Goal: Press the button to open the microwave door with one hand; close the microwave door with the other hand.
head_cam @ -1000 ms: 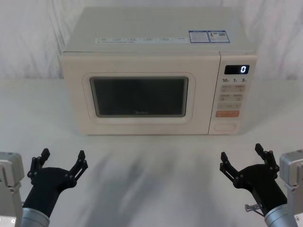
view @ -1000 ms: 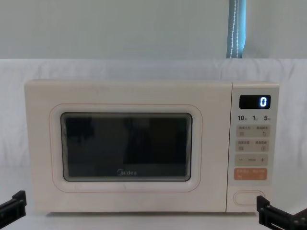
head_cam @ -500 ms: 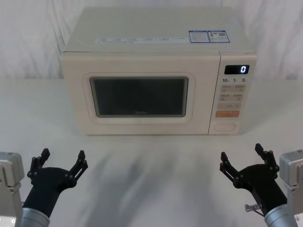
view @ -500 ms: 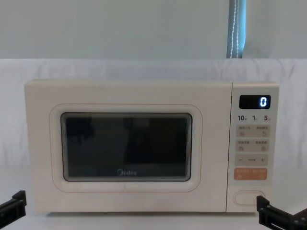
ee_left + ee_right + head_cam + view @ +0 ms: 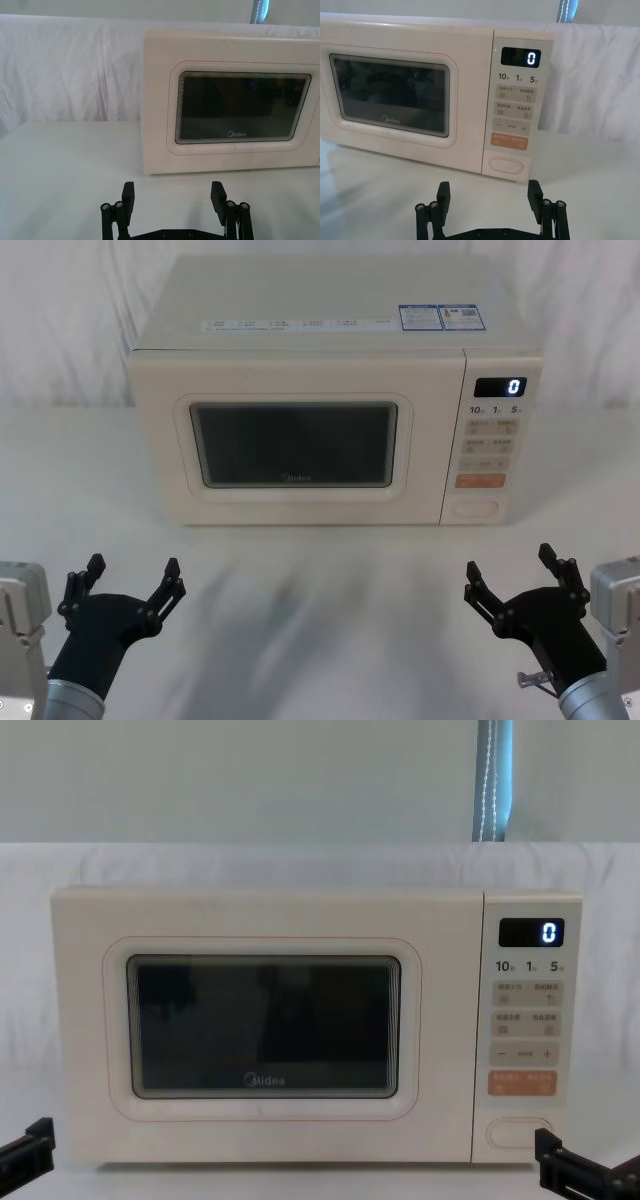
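A cream microwave stands at the back of the white table with its microwave door (image 5: 295, 450) (image 5: 265, 1030) (image 5: 240, 107) (image 5: 392, 97) closed flat against the body. The button (image 5: 475, 508) (image 5: 518, 1132) (image 5: 506, 165) is the wide cream pill at the bottom of the control panel, under an orange key. My left gripper (image 5: 128, 583) (image 5: 173, 196) hovers open near the table's front left, well short of the door. My right gripper (image 5: 513, 575) (image 5: 489, 195) hovers open at the front right, roughly in line with the panel. Neither touches the microwave.
White cloth covers the table (image 5: 320, 580) and hangs behind the microwave. The panel display (image 5: 500, 387) reads 0. A bare strip of table lies between both grippers and the microwave front.
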